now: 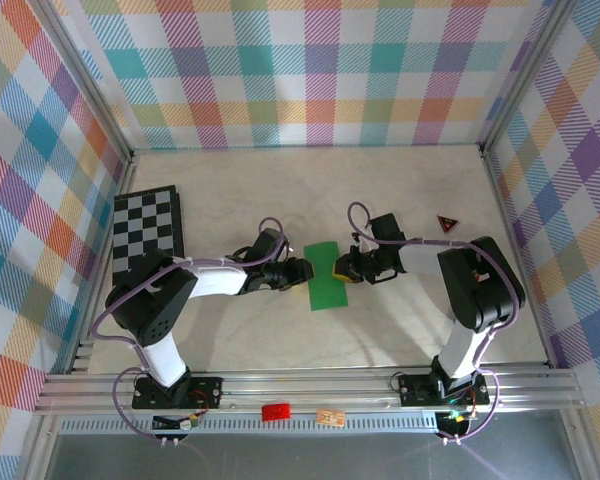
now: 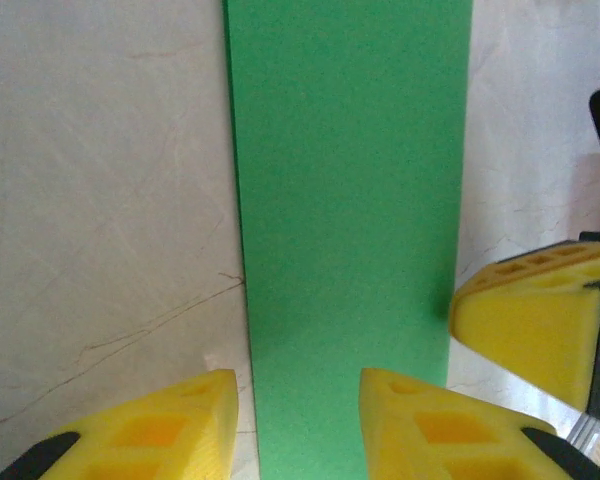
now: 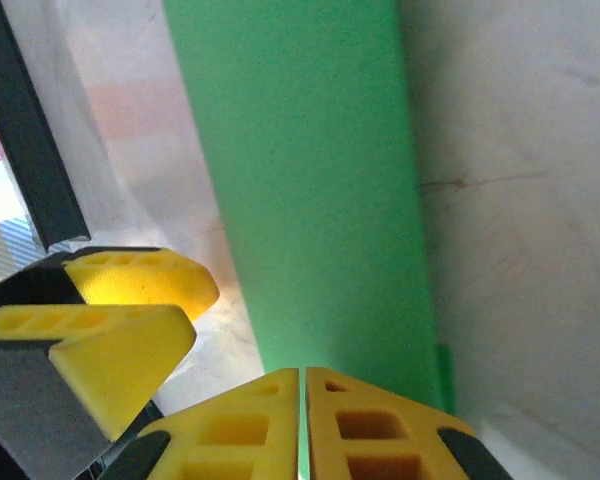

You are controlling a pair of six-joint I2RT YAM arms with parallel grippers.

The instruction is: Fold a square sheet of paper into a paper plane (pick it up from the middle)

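Lying at the middle of the table [image 1: 280,190], the green paper [image 1: 325,275] is a narrow folded strip between the two grippers. From above, a chessboard [image 1: 148,235] sits well to the left and a small red triangle [image 1: 447,223] to the right. A tan tag [image 1: 330,418] on the front rail bears marks too small to read. The left wrist view shows the left gripper [image 2: 298,385] spread, with the strip's long edge in the gap. The right wrist view shows the right gripper [image 3: 300,385] pressed together on the strip's edge, a green sliver caught between its pads.
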